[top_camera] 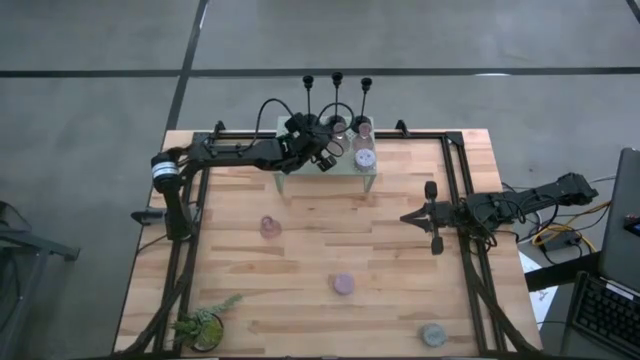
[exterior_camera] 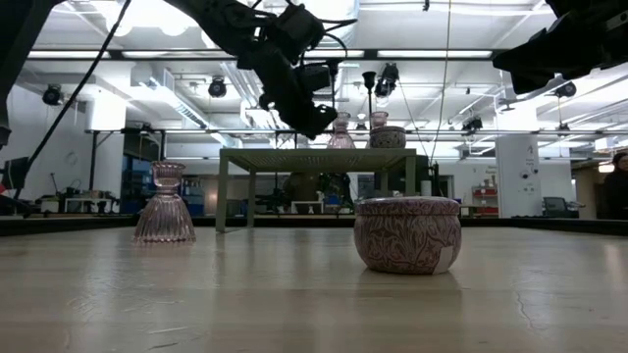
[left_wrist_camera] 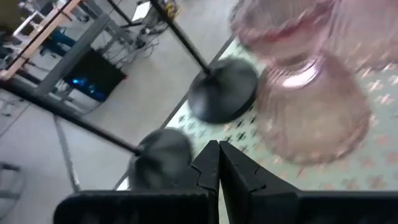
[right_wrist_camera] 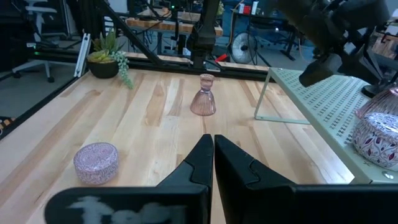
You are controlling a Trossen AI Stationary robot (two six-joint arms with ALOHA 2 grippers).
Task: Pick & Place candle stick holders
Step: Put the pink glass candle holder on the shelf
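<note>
On the pale green mesh rack [top_camera: 300, 176] at the far middle stand three black stem holders [top_camera: 337, 100], two pink cups [top_camera: 341, 125] and a patterned puck [top_camera: 365, 157]. My left gripper [top_camera: 324, 160] hovers shut just above the rack top [exterior_camera: 314, 124]. In its wrist view the fingertips [left_wrist_camera: 217, 149] are between two black bases [left_wrist_camera: 224, 90], beside a pink cup [left_wrist_camera: 311, 106]. On the table stand one pink cup [top_camera: 270, 227], a lilac puck [top_camera: 343, 284] and a grey puck [top_camera: 433, 334]. My right gripper [top_camera: 408, 216] waits shut at the table's right side.
A small green potted plant [top_camera: 205, 325] sits at the near left corner. A black frame rail [top_camera: 452, 180] runs along the table's sides. Bare wood lies between the rack and the loose cup and pucks, as the right wrist view shows [right_wrist_camera: 161, 118].
</note>
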